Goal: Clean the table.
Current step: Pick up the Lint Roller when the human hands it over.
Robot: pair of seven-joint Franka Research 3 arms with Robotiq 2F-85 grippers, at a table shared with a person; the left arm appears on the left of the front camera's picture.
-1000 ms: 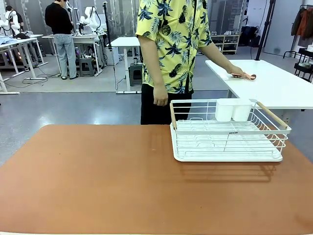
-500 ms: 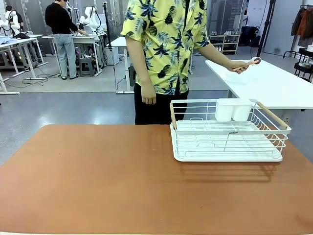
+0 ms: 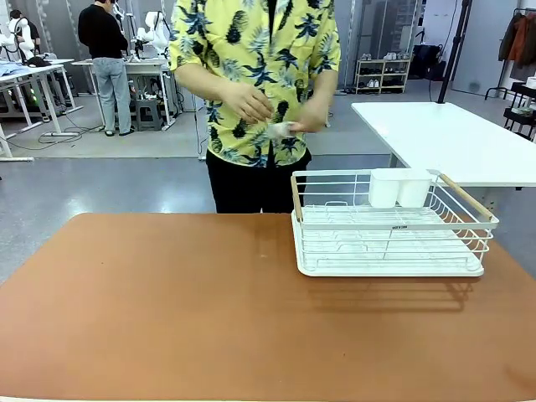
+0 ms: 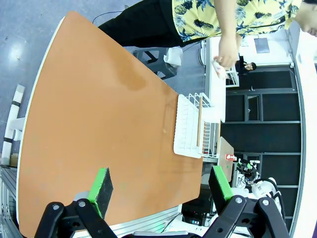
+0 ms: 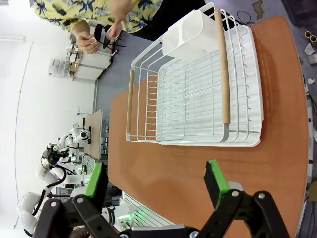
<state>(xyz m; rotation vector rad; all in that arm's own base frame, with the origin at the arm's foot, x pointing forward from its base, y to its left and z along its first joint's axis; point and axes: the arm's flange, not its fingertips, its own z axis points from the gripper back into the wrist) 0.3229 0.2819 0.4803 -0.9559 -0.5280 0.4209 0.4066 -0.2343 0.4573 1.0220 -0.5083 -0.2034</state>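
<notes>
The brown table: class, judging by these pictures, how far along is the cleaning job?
Done: nothing evident; the table carries a white wire rack with its white holder. In hand: the person's hands hold a small pale item at the far side; the left gripper and right gripper hang open above the top, holding nothing. Left: seemingly the wiping itself; a faint darker patch near the far edge may need it.

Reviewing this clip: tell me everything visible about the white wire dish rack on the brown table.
The white wire dish rack sits level on the table, toward its far right part in the front view. It looks like coated metal wire over a white drip tray, with a wooden handle along each short end. A white two-compartment cup holder sits at its far right corner. No dishes lie on its wires, and only the table touches it.
</notes>
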